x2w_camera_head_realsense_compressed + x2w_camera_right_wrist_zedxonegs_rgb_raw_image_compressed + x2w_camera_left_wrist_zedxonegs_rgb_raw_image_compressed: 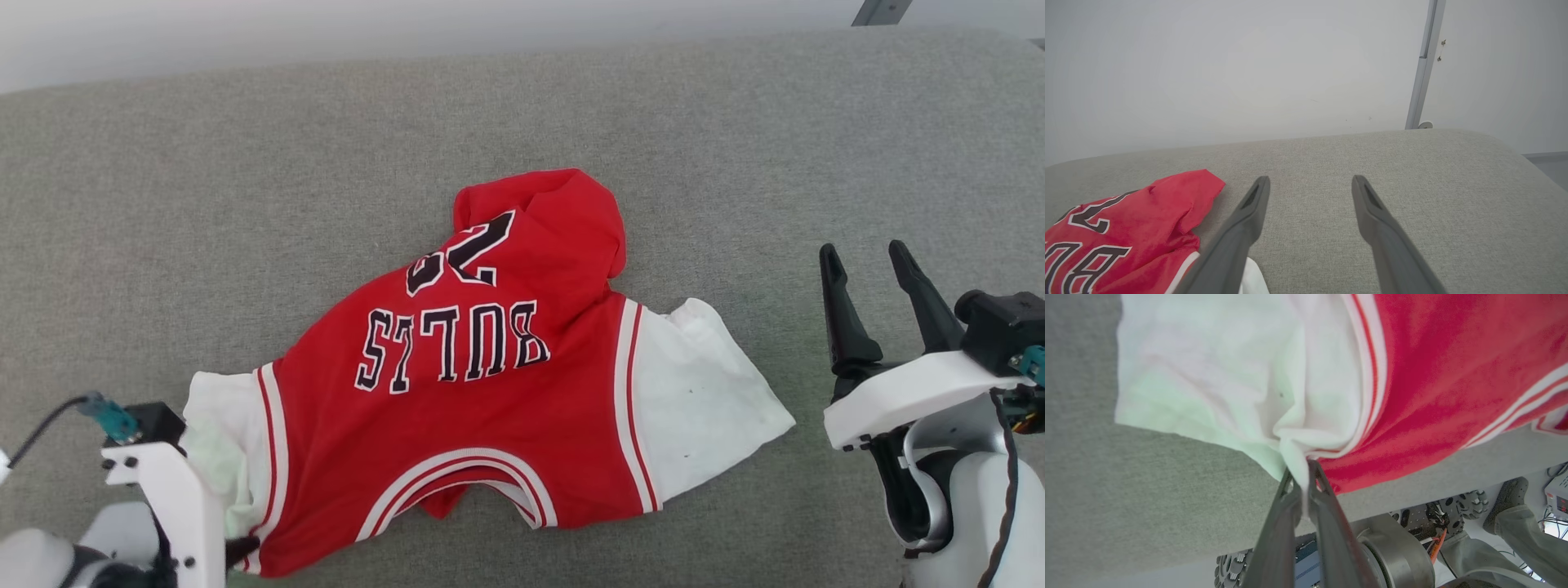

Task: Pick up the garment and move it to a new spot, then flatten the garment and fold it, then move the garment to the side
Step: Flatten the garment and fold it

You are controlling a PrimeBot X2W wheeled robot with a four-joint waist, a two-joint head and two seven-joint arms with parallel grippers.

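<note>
I have the grey padded surface [245, 204] under both arms, and the garment [490, 408] sprawls across it, collar toward me and lettering upside down. Its far end is bunched over itself beyond the number. Its long axis runs sleeve to sleeve, straight from one pincer toward the other.

My left gripper [1303, 473] is clamped on a pinch of the near white sleeve [1208, 375], right at the striped seam. From that pinch the whole shirt fans out ahead of the tips and off toward my other arm.

The right gripper [864, 249] hangs with its jaws wide apart and nothing between them. The free white sleeve [702, 408] lies just inboard of it, near but not touching.

I judge the right arm far the nearer to that sleeve. It would need to come inward and down before both corners can be carried together.
</note>
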